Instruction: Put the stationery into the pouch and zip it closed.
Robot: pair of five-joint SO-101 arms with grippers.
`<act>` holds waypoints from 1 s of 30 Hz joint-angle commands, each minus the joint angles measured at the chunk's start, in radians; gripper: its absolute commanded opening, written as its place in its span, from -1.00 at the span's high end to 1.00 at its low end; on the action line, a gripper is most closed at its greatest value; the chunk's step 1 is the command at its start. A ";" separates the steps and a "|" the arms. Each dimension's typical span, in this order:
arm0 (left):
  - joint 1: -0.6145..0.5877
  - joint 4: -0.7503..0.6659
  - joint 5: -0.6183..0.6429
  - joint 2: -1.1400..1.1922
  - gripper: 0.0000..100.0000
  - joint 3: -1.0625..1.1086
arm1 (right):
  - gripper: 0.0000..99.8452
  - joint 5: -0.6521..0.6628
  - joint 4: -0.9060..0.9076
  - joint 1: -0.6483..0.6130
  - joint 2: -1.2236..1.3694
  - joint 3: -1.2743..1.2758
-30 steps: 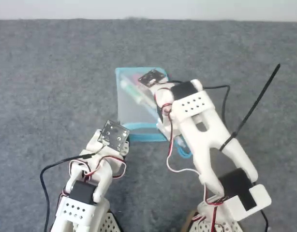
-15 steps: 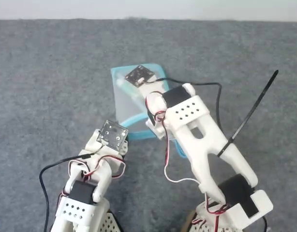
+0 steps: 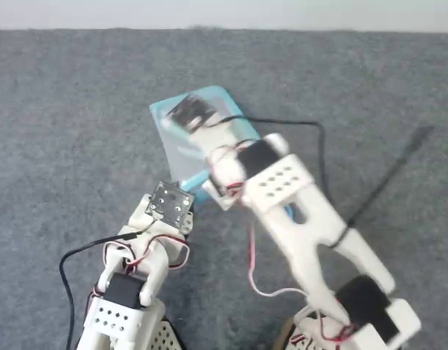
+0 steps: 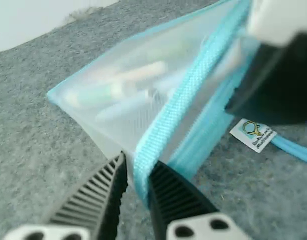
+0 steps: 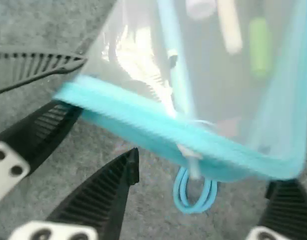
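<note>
The translucent pouch (image 3: 182, 142) with blue trim lies on the grey table, turned at an angle. Inside it are pens, among them a green one (image 5: 259, 46) and a white one (image 4: 142, 73). My left gripper (image 4: 137, 169) is shut on the pouch's blue zipper edge (image 4: 163, 130) at its near corner. My right gripper (image 5: 203, 172) is open over the same edge, its fingers (image 5: 101, 197) standing wide on either side of the blue zipper pull loop (image 5: 193, 194). In the high view the right arm (image 3: 282, 189) covers much of the pouch.
Grey felt (image 3: 71, 109) covers the table all round. A black cable (image 3: 297, 131) arcs off the right arm. A white label (image 4: 253, 134) hangs from the pouch's seam. A pale wall (image 3: 224, 13) runs along the far edge.
The right arm has swung to the left, and the pouch has slid and turned left with it. The left arm has stayed where it was.
</note>
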 commanded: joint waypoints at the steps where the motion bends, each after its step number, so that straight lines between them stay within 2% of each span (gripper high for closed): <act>1: 0.023 0.008 -0.011 -0.006 0.98 -0.010 | 0.15 0.044 0.025 0.012 -0.182 -0.066; 8: 0.023 0.008 -0.009 -0.006 0.98 -0.010 | 0.15 0.071 0.097 0.053 -0.343 -0.014; 16: 0.023 0.009 -0.009 -0.006 0.98 -0.010 | 0.15 0.161 -0.107 0.170 -0.369 0.370; 24: 0.023 0.009 -0.009 -0.006 0.98 -0.010 | 0.15 0.095 -0.297 0.214 -0.369 0.638; 30: 0.023 0.012 -0.009 -0.006 0.98 -0.010 | 0.15 0.176 -0.458 0.268 -0.380 0.827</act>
